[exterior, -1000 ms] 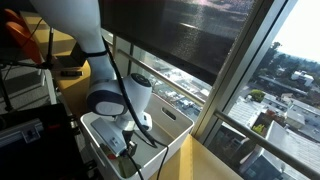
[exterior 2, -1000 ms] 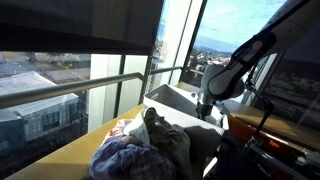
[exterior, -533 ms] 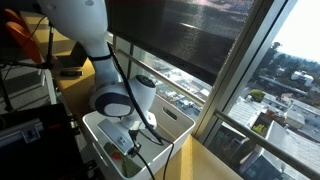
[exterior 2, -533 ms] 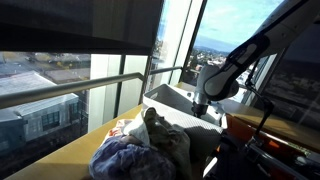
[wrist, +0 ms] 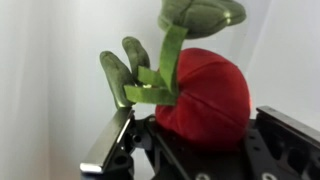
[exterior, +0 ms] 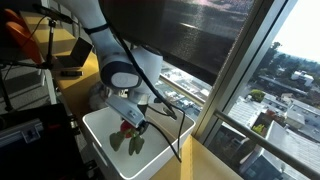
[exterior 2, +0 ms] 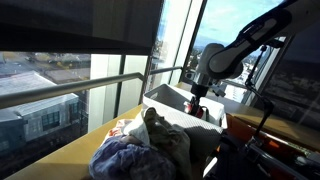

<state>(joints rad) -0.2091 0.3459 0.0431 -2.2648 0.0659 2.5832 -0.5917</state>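
A red plush toy with green stem and leaves fills the wrist view, sitting between the two black fingers of my gripper, which is shut on it. In an exterior view the gripper hangs inside the white bin with the red toy in it and the green leaves dangling below. In an exterior view the gripper holds the red toy inside the white bin.
A pile of crumpled cloth and clothes lies on the yellowish table near the camera. Window frame and rail run right behind the bin. A desk with cables and an orange object stands further off.
The gripper has closed on the red toy inside the bin and lifted it up a little; the arm has risen.
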